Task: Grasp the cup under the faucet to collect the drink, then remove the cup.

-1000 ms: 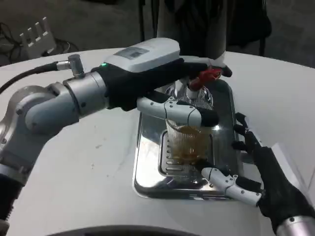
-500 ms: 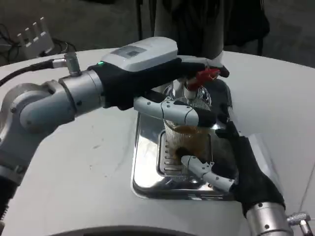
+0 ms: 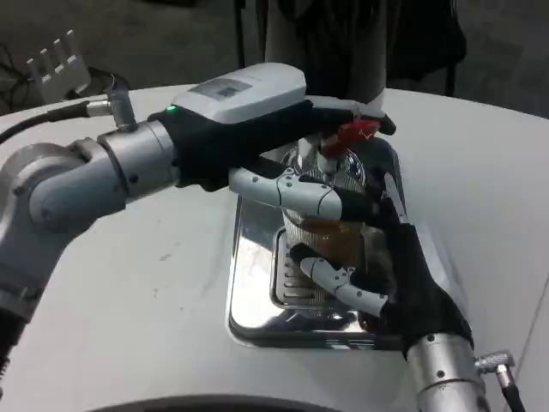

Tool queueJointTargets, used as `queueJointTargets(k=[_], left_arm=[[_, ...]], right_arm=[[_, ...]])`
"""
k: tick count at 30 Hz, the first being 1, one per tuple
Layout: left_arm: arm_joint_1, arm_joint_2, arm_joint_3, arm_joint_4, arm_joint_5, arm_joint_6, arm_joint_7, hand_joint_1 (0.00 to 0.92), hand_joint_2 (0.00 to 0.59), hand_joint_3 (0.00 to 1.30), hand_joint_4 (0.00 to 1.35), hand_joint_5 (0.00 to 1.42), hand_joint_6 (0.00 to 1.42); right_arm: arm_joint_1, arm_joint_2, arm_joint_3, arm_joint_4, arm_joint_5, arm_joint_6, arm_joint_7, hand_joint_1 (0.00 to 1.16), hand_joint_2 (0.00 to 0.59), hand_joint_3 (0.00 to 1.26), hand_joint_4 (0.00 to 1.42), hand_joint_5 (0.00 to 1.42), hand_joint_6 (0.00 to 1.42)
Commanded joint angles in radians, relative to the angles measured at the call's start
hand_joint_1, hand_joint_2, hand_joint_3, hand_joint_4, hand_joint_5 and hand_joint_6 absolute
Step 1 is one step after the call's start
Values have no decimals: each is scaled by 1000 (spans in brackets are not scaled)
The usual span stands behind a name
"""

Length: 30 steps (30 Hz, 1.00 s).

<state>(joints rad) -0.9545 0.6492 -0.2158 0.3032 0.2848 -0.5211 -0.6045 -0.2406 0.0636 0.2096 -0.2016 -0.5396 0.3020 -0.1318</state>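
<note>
Head view, frame centre: the cup (image 3: 328, 240) stood upright on the tray (image 3: 253, 283) under the faucet (image 3: 350, 133). The right hand (image 3: 390, 279) moved in around it, still open, from lower right; the left hand (image 3: 257, 137) pressed the tap.

cup (image 3: 328, 243): clear ribbed plastic, upright, about half full of amber drink.
cup place: on the slotted grille of the steel drip tray (image 3: 257, 283), directly below the faucet, partly hidden by fingers.
faucet (image 3: 323, 159): chrome spout pointing down over the cup.
faucet handle (image 3: 350, 133): red, at the top of the spout.
</note>
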Motion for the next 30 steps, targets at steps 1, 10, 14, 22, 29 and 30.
queueJointTargets(k=[1, 10, 14, 22, 29, 30], left_arm=[[10, 19, -13, 10, 9, -23, -35, 0, 116, 220, 171, 258, 372], [6, 45, -2, 28, 3, -38, -44, 0, 116, 220, 171, 258, 372], [6, 53, 1, 35, 1, -44, -47, 0, 120, 220, 171, 258, 372], [6, 67, 2, 38, -3, -48, -51, 0, 122, 220, 171, 258, 372], [5, 80, 5, 43, -8, -51, -59, 0, 122, 219, 171, 258, 372], [6, 82, 6, 44, -9, -52, -59, 0, 122, 219, 171, 258, 372]], right_arm=[[-28, 25, 15, 40, 13, -12, -33, 715, 200, 0, 64, 159, 199], [-84, 46, 26, 118, 45, -29, -86, 716, 200, 0, 65, 159, 199], [-104, 55, 29, 144, 62, -37, -101, 716, 200, 0, 70, 160, 198], [-122, 58, 42, 177, 74, -43, -124, 716, 200, 0, 76, 168, 198], [-139, 83, 54, 220, 70, -33, -179, 714, 204, 0, 83, 171, 197], [-143, 86, 55, 226, 70, -33, -189, 713, 204, 0, 84, 171, 197]])
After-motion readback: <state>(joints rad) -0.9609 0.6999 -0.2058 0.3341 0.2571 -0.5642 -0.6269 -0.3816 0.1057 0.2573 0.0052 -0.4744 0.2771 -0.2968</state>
